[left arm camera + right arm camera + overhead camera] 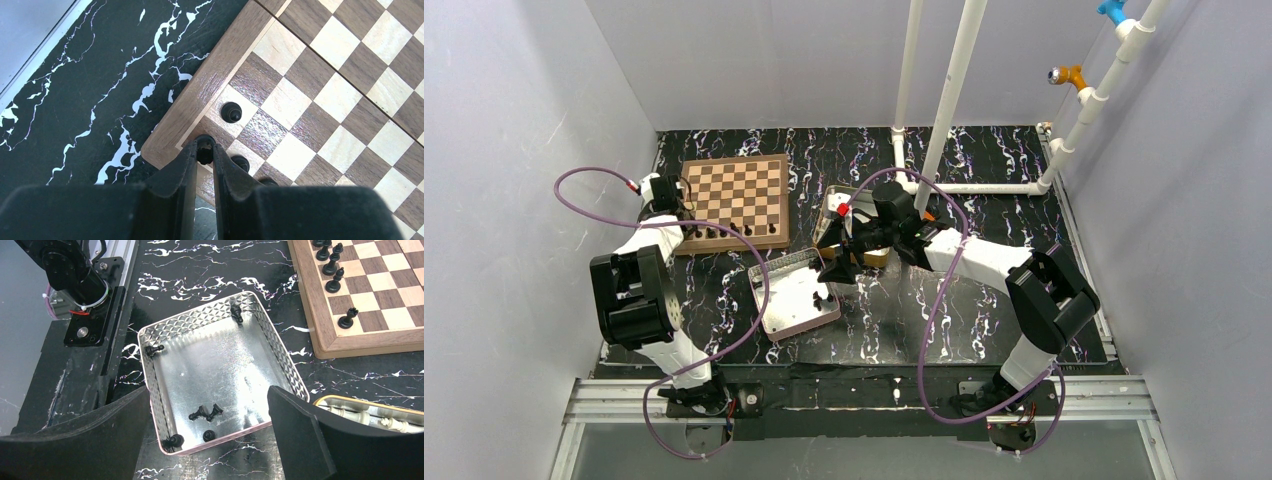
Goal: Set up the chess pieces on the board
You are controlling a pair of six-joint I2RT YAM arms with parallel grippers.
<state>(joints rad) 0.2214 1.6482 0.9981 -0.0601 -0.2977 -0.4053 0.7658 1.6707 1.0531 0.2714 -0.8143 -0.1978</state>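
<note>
left pincer clamped on a black chess piece over the near-left corner square of the board. more chess pieces stand on squares just beside it. right pincer spread wide apart, hangs above the metal tin on the counter. several black pieces lie loose in that tin.

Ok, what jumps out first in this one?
The left end effector pinches a tiny black piece at a corner of the board, next to standing pieces. The right end effector hangs wide open above the silver tin, where a few loose pieces sit.
</note>
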